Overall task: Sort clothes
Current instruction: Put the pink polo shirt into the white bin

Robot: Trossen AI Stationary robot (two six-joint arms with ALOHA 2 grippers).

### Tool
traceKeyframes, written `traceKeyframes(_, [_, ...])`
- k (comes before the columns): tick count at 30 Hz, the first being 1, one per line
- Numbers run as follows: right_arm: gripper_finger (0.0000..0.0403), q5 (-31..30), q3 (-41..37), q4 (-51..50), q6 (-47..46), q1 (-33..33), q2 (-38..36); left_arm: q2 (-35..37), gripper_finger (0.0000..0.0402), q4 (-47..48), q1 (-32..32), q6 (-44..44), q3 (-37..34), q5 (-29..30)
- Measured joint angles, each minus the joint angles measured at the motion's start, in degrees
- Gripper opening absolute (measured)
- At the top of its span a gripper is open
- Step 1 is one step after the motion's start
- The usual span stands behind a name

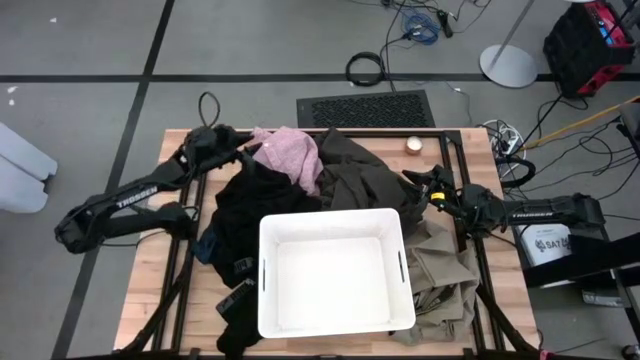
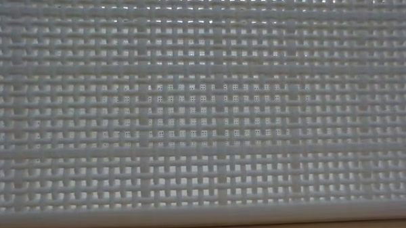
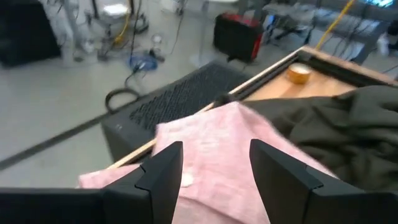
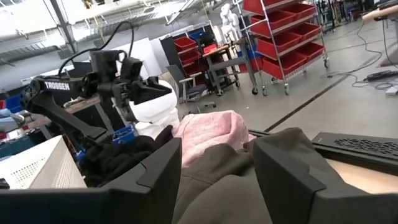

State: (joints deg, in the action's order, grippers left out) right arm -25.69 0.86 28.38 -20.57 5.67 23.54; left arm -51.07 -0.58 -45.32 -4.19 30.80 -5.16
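- Grey floor (image 1: 90, 60) with black tape lines surrounds the wooden table (image 1: 150, 270).
- Clothes (image 1: 340, 175) are heaped behind and around the white bin (image 1: 330, 320).
- Left pincer (image 1: 243, 152), fingers apart, is over the pink garment (image 1: 290, 155); right pincer (image 1: 415, 182), apart, is over olive cloth (image 4: 249, 180).
- Red shelving (image 4: 280, 37) stands beyond.

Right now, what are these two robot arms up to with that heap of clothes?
They are sorting clothes, and nothing is gripped yet. The left pincer hovers open over the pale pink garment at the table's far edge. The right pincer is open too, pointing across the dark olive-green garment. Black clothes lie left of the white bin, which looks empty, and a khaki-tan garment lies on its right.
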Motion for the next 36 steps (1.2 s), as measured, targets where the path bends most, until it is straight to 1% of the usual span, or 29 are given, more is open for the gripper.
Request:
traceKeyframes(5, [0.0185,-0.01,0.00,0.07,-0.01,0.00,0.16,-8.06,0.0196,13.59,-5.31,0.00,8.53,-3.05])
traceKeyframes(10, [0.0185,0.00,0.00,0.13,-0.01,0.00,0.17,-16.53,0.0196,22.30,-6.87,0.94,16.13,-3.56])
traceKeyframes(12, [0.0185,0.00,0.00,0.11,-0.01,-0.02,0.17,-19.01,0.0196,23.87,-6.84,2.76,18.33,-5.87])
traceKeyframes(14, [0.0185,0.00,0.00,0.11,-0.01,-0.02,0.17,-21.15,0.0196,25.00,-6.80,4.58,20.00,-9.81])
traceKeyframes(15, [0.0185,0.00,0.00,0.09,-0.01,-0.02,0.17,-22.19,0.0196,25.47,-6.78,5.50,20.57,-11.40])
traceKeyframes(17, [0.0185,0.00,0.00,0.09,-0.01,-0.02,0.17,-24.24,0.0196,26.06,-6.76,6.68,21.08,-12.42])
traceKeyframes(25, [0.0185,0.00,0.00,-0.32,0.01,-0.02,0.16,-31.02,0.0196,25.59,-6.78,8.42,21.23,-12.39])
traceKeyframes(31, [0.0185,0.00,0.00,-0.37,0.08,-0.02,0.17,-33.50,0.0194,25.59,-6.22,14.41,21.23,-12.27])
traceKeyframes(32, [0.0185,0.00,0.00,-0.37,0.10,-0.02,0.15,-33.50,0.0189,25.59,-5.87,15.27,21.23,-12.27])
traceKeyframes(34, [0.0185,0.00,0.00,-0.37,0.19,-0.02,0.17,-33.48,0.0167,25.57,-5.09,16.57,21.23,-12.26])
traceKeyframes(36, [0.0185,-0.03,0.00,-0.37,0.19,-0.02,0.17,-33.48,0.0129,25.59,-4.40,17.05,21.23,-12.25])
